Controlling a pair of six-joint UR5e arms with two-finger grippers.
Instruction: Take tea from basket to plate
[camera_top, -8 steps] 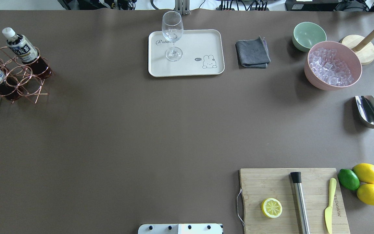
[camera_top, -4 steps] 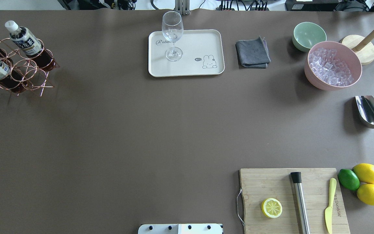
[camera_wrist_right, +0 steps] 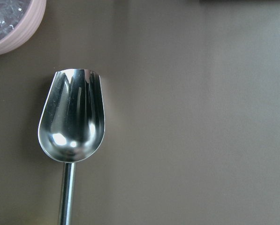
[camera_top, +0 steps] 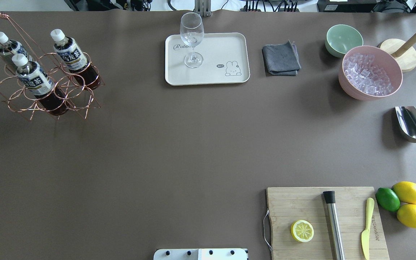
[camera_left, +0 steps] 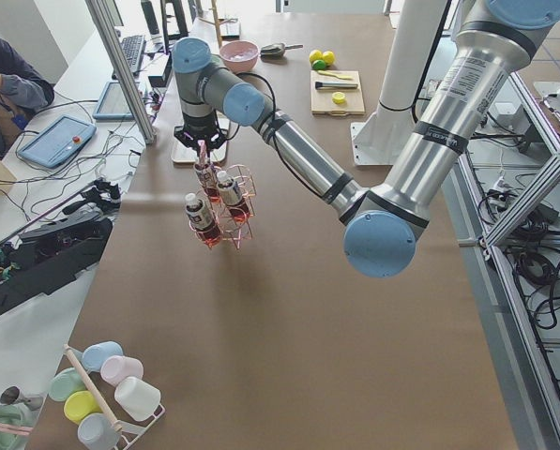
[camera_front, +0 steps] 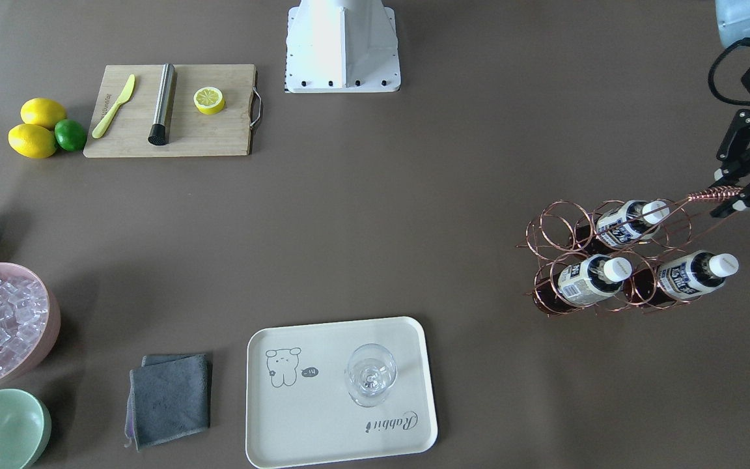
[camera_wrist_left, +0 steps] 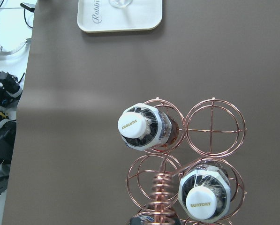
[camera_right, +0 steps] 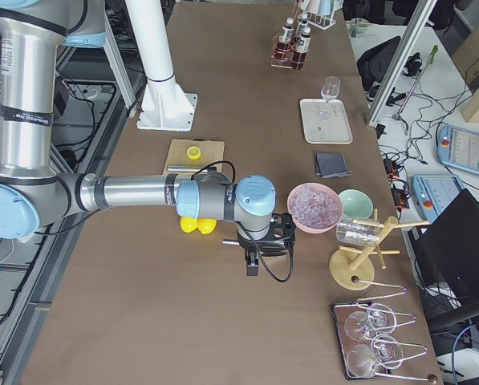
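Three tea bottles (camera_top: 69, 50) (camera_top: 33, 76) (camera_top: 7, 45), dark brown with white caps, stand in a copper wire basket (camera_top: 4, 90) at the table's far left. My left gripper (camera_front: 736, 195) is shut on the basket's coiled handle (camera_front: 707, 193), and the basket (camera_front: 560, 225) hangs tilted from it. The left wrist view looks down on the caps (camera_wrist_left: 135, 126) and the handle (camera_wrist_left: 161, 197). The cream plate (camera_top: 222, 47) lies at the back middle with a stemmed glass (camera_top: 192, 36) on it. My right gripper (camera_right: 255, 257) hovers over the scoop, wide open.
A grey cloth (camera_top: 281, 59), a mint bowl (camera_top: 343, 38) and a pink bowl of ice (camera_top: 370, 74) lie right of the plate. A steel scoop (camera_top: 412, 124), a cutting board (camera_top: 302, 206) with lemon half, muddler and knife, and loose lemons (camera_top: 409, 192) fill the right side.
The basket with its three bottles has moved right, away from the table's left edge toward the plate. Its handle has come into the overhead view. Nothing else moved.
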